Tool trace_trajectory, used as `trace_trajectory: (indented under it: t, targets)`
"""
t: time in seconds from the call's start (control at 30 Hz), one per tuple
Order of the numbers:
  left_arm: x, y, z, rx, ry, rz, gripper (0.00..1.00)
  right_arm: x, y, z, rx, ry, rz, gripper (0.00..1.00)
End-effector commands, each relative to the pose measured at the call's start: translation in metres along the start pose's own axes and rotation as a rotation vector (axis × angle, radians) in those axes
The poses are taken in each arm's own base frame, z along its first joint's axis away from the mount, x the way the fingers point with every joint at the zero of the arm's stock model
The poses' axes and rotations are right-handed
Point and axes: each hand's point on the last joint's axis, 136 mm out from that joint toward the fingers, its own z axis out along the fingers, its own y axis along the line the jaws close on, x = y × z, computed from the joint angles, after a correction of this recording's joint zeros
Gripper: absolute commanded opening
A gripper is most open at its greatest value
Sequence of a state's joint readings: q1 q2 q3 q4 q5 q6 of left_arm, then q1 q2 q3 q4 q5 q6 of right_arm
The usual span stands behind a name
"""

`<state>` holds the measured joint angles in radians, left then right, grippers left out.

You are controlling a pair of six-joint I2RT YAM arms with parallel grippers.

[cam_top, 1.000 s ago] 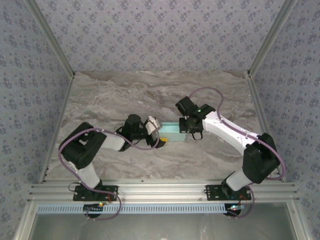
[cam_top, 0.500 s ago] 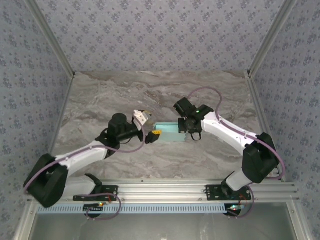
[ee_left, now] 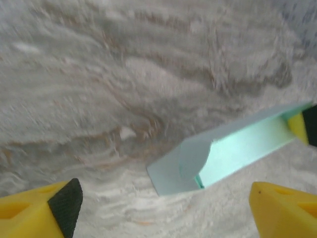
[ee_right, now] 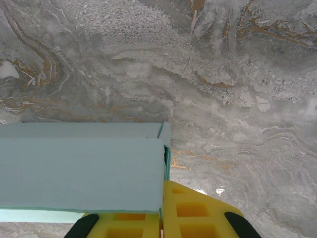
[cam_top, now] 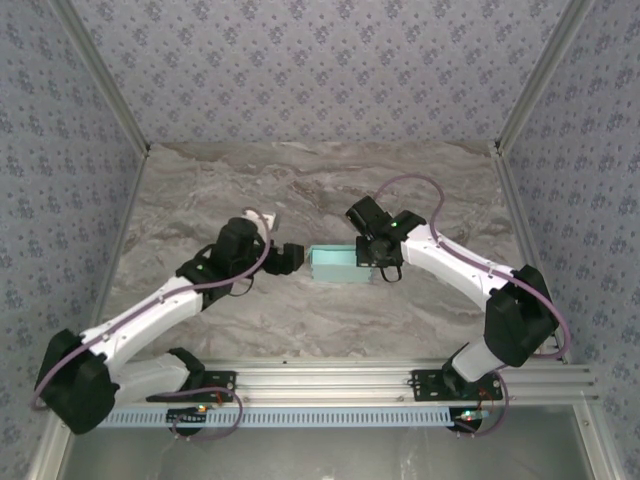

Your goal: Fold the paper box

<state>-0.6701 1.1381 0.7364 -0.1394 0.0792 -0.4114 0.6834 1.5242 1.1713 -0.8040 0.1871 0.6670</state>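
On the surface, between the two arms: paper box (cam_top: 333,263), light aqua-blue card, plain, against grey-veined marble surface (cam_top: 300,190).
Box outline, top view: a short rectangle, its long side running left to right; the top is open.
Box, left wrist view: the box (ee_left: 218,153) runs away from the camera at a slant. At its near end a rounded flap (ee_left: 190,158) is bent across, with a narrow dark gap beside it. The long side panel is brighter than the end.
Box, right wrist view: the box (ee_right: 81,173) shows a flat side panel with a second, paler panel edge behind it and a thin slit at the right corner.
Box contact: whether the whole underside lies on the surface, cannot tell.
Left end effector: (cam_top: 290,260) just beside the box's left end, apart from it. In its own camera (ee_left: 163,210) the yellow fingers (ee_left: 44,208) with black pads stand wide apart, nothing between them, the box ahead of the tips. Open.
Right end effector: (cam_top: 372,262) at the box's right end. In its own camera (ee_right: 161,218) the two yellow fingers sit pressed together with the box's end edge between them. Closed, gripping the box.
Far end of box, left wrist view: a yellow fingertip (ee_left: 297,126) of the right end effector touches the card there.
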Motion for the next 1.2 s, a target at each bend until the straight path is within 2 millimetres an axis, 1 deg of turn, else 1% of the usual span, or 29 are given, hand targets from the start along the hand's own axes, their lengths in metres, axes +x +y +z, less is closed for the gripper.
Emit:
trace_trajectory:
  t: [0.0,0.13,0.2,0.37,0.43,0.53,0.6,0.7,0.87,1.07,1.13,1.17]
  targets:
    - [0.008,-0.019,0.008,0.062,0.105,0.023,0.76,0.021,-0.004,0.011,0.035,0.081,0.002,0.08]
    - [0.014,-0.022,0.024,0.033,0.19,0.045,0.59,0.021,-0.005,0.01,0.041,0.084,0.001,0.08]
    - [0.016,-0.021,0.029,0.014,0.206,0.05,0.58,0.022,-0.006,0.011,0.042,0.084,0.005,0.08]
    - [0.011,-0.015,0.037,-0.059,0.209,0.075,0.59,0.023,-0.005,0.011,0.038,0.086,0.009,0.08]
    - [0.011,-0.015,0.041,-0.068,0.223,0.084,0.53,0.022,-0.004,0.011,0.036,0.083,0.007,0.08]
    - [0.012,-0.022,0.045,-0.049,0.234,0.088,0.46,0.023,-0.004,0.011,0.039,0.088,0.006,0.08]
    - [0.012,-0.026,0.045,-0.045,0.24,0.091,0.44,0.023,-0.005,0.011,0.04,0.087,0.007,0.08]
    - [0.016,-0.031,0.046,-0.034,0.264,0.068,0.35,0.023,-0.003,0.011,0.034,0.089,0.008,0.08]
    - [0.023,-0.026,0.05,-0.069,0.285,0.052,0.29,0.023,-0.003,0.011,0.031,0.091,0.004,0.08]
    - [0.019,-0.03,0.054,-0.07,0.298,0.061,0.21,0.024,-0.003,0.012,0.031,0.094,0.001,0.08]
    - [0.017,-0.034,0.054,-0.064,0.305,0.056,0.13,0.024,-0.003,0.011,0.034,0.094,0.002,0.08]
    - [0.015,-0.037,0.053,-0.061,0.306,0.054,0.11,0.024,-0.004,0.012,0.037,0.094,0.002,0.08]
